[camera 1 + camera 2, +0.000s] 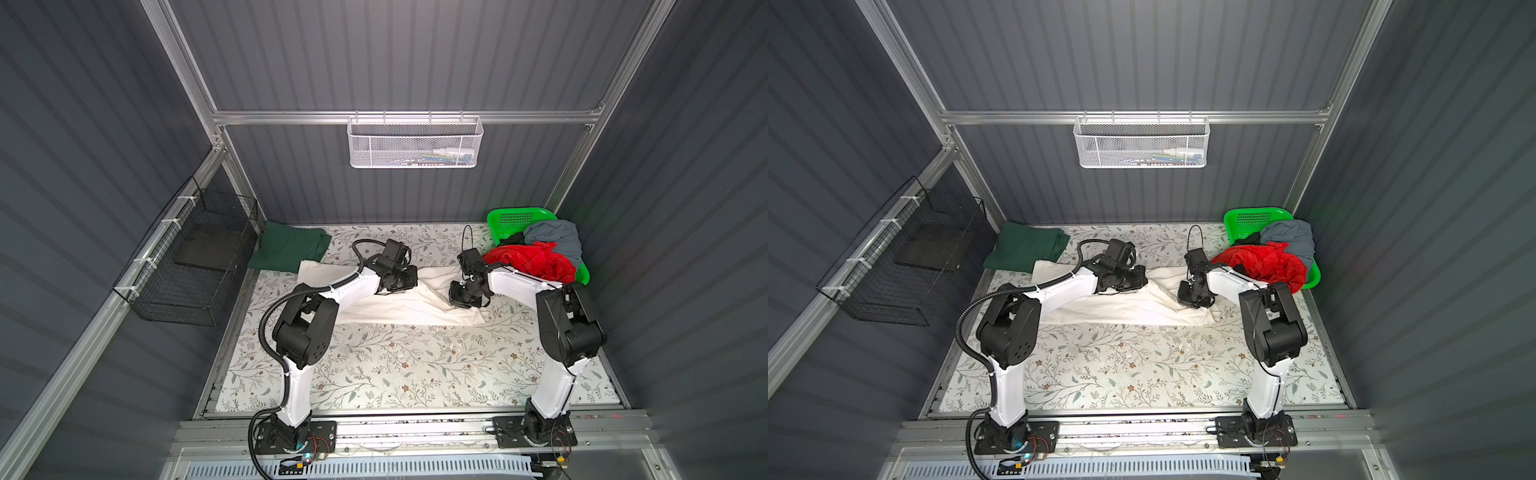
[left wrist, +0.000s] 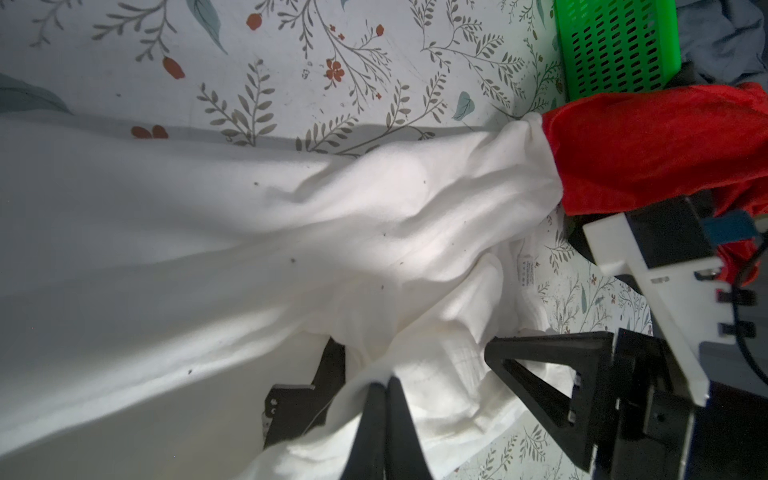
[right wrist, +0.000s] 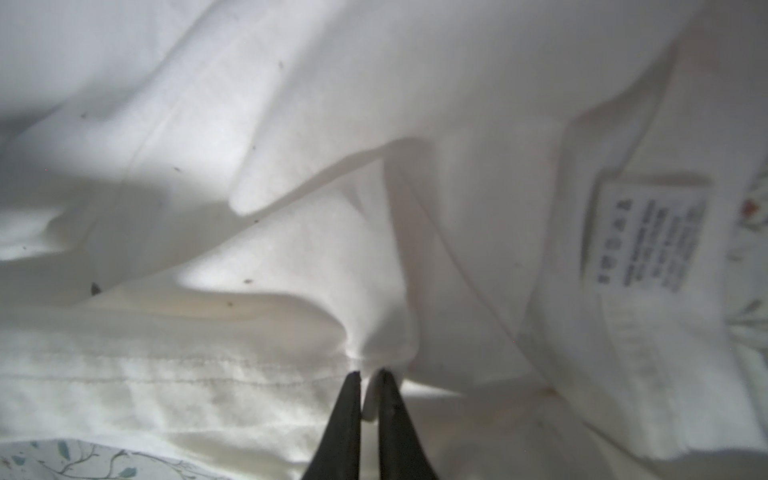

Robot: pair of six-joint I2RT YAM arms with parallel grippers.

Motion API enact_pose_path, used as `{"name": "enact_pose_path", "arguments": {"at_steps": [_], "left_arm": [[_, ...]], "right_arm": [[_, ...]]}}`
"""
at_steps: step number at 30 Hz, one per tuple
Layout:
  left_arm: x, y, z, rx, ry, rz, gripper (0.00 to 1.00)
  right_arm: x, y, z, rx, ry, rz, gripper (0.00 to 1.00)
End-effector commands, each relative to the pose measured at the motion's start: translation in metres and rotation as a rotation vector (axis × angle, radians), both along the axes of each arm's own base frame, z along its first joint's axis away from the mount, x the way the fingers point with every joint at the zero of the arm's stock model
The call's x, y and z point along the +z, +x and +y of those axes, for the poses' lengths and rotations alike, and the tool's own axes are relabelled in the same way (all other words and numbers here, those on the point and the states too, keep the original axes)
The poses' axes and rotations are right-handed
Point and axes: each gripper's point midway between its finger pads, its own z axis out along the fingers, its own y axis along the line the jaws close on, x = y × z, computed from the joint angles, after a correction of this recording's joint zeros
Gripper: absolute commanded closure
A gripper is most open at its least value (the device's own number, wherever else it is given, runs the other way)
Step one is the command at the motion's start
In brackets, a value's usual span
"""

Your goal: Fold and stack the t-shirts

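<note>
Across the middle of both top views, the off-white shirt (image 1: 399, 309) lies spread and rumpled on the flowered surface (image 1: 395, 374). Its right end is bunched just beside the red shirt (image 1: 536, 262). The left jaws, at the lower centre of the left wrist view, are pinched together on a raised fold of that shirt. The right jaws, at the lower centre of the right wrist view, are nearly closed, with an edge of the same cloth nipped between their tips. A care label (image 3: 648, 237) shows at that frame's right. At the surface's upper left lies a folded dark green shirt (image 1: 291, 245). At the upper right, the green basket (image 1: 515, 216) holds the red shirt, a grey-blue shirt (image 1: 557, 237) and a black shirt (image 1: 515, 240).
</note>
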Motion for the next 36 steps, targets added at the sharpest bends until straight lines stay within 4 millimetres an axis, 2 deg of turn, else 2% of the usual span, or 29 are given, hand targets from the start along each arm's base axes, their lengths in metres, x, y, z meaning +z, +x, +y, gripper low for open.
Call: {"name": "enact_pose_path", "arguments": {"at_steps": [1, 12, 19, 36], "left_arm": [[-0.004, 0.000, 0.004, 0.014, -0.003, 0.013, 1.00], [-0.006, 0.000, 0.009, 0.022, 0.012, 0.009, 1.00], [-0.010, 0.000, 0.011, 0.028, 0.019, 0.017, 1.00], [-0.014, 0.005, 0.019, 0.048, 0.040, 0.008, 1.00]], "right_arm": [[-0.007, -0.001, 0.000, 0.001, -0.006, 0.020, 0.99], [0.012, 0.010, -0.004, -0.031, 0.004, -0.028, 1.00], [0.029, 0.025, -0.002, -0.057, 0.029, -0.080, 1.00], [0.055, 0.057, -0.002, -0.060, 0.017, -0.134, 1.00]]}}
